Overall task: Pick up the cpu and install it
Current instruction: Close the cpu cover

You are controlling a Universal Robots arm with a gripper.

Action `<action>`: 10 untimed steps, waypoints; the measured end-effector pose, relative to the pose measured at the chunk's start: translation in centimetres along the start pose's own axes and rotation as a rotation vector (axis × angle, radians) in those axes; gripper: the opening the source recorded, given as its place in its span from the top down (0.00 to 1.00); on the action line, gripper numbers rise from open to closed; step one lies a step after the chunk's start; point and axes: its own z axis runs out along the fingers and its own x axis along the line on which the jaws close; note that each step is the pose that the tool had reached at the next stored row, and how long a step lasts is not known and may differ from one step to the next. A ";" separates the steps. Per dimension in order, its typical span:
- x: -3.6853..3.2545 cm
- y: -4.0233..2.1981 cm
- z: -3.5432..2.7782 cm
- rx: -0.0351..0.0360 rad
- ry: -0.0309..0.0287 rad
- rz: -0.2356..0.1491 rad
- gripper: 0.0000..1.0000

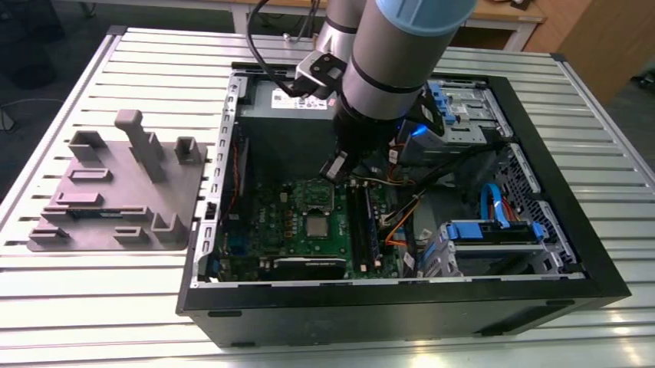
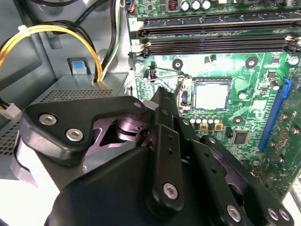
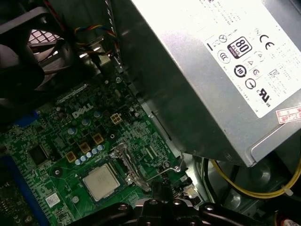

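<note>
The cpu [image 1: 318, 225] is a small silver square lying flat in its socket on the green motherboard [image 1: 271, 230] inside the open computer case [image 1: 409, 299]. Both wrist views show the cpu [image 2: 211, 95] [image 3: 99, 181] seated, with a metal plate standing up beside it and a thin wire lever [image 3: 165, 170] swung out. My gripper [image 1: 336, 169] hangs above the board, a little off the cpu toward the power supply. The gripper [image 2: 160, 96] [image 3: 157, 188] looks shut, with nothing between its fingers.
A grey power supply [image 3: 225, 61] stands close beside the gripper, with yellow cables [image 2: 56, 30] near it. Memory slots [image 2: 216, 33] run past the socket. A fan [image 3: 42, 42] and blue drive cages [image 1: 492, 230] crowd the case. A grey fixture [image 1: 113, 192] lies at the exterior view's left.
</note>
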 end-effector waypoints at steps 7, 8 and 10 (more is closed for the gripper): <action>0.09 -0.04 -0.02 0.0000 0.0005 -0.002 0.90; 0.10 -0.05 -0.02 0.0000 0.0006 -0.002 0.90; 0.15 -0.08 -0.03 0.0002 0.0009 -0.002 0.90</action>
